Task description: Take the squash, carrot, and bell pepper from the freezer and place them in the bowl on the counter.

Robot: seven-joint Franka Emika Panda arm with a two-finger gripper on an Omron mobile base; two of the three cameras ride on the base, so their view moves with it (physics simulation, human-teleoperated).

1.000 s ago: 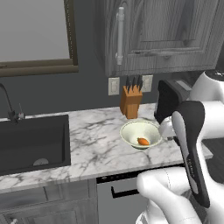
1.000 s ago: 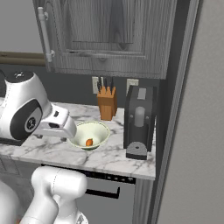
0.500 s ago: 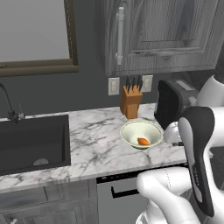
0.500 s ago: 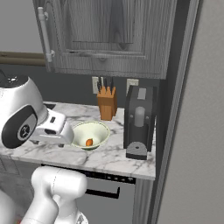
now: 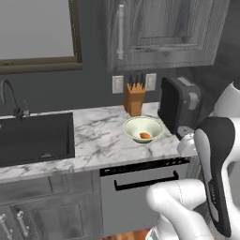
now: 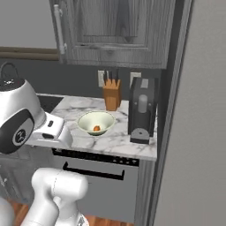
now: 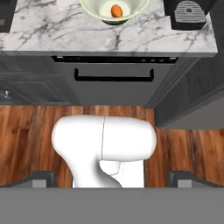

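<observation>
The pale cream-green bowl (image 5: 142,128) (image 6: 96,122) (image 7: 114,9) sits on the white marble counter (image 5: 98,140) (image 6: 110,140) (image 7: 61,30). An orange carrot (image 5: 145,135) (image 6: 96,128) (image 7: 116,10) lies inside it. My gripper (image 7: 112,178) is open and empty, held in front of the counter's edge and looking down over the floor. The grey freezer (image 6: 198,132) rises right of the counter. The squash and the bell pepper are out of view.
A wooden knife block (image 5: 134,99) (image 6: 111,97) stands behind the bowl, with a black coffee machine (image 5: 176,110) (image 6: 142,110) to its right. A black sink (image 5: 33,138) is at the left. A dishwasher front with a black handle (image 7: 113,78) sits below the counter, above the wood floor (image 7: 26,144).
The hand has drawn back from beside the bowl toward the counter's front edge, still open. Both base views have shifted slightly. The carrot stays in the bowl.
</observation>
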